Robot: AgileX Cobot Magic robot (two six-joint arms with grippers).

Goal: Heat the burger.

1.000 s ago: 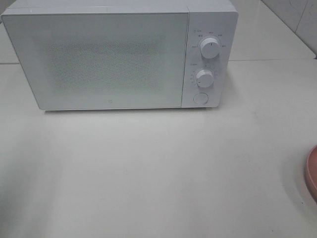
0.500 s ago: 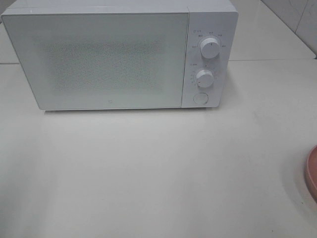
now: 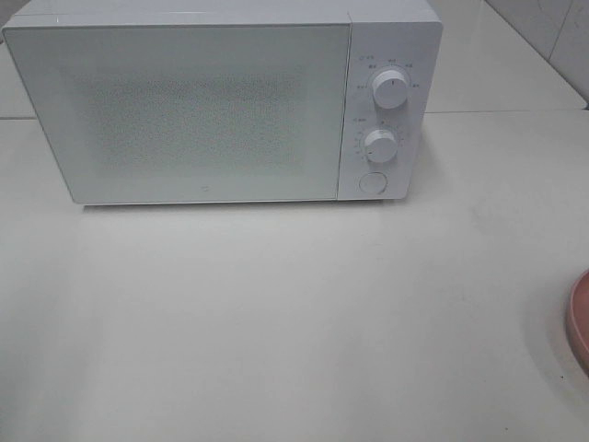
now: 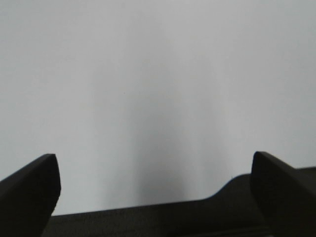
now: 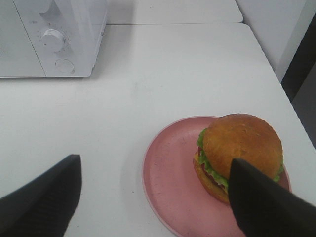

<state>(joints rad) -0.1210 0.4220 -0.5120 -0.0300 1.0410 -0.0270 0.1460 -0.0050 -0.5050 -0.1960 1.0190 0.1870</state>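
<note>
The burger, with a golden-brown bun, green lettuce and a red slice, sits on a round pink plate in the right wrist view. My right gripper is open above the table and plate with nothing between its fingers; one dark finger overlaps the burger's near side in that view. In the left wrist view, my left gripper stands wide open over bare white surface, holding nothing. The white microwave stands at the back with its door shut. Neither gripper shows in the exterior view, and the burger is out of that frame.
Only the rim of the pink plate shows at the right edge of the exterior view. The microwave has two knobs and a round button on its right panel. The table's edge runs close beside the plate.
</note>
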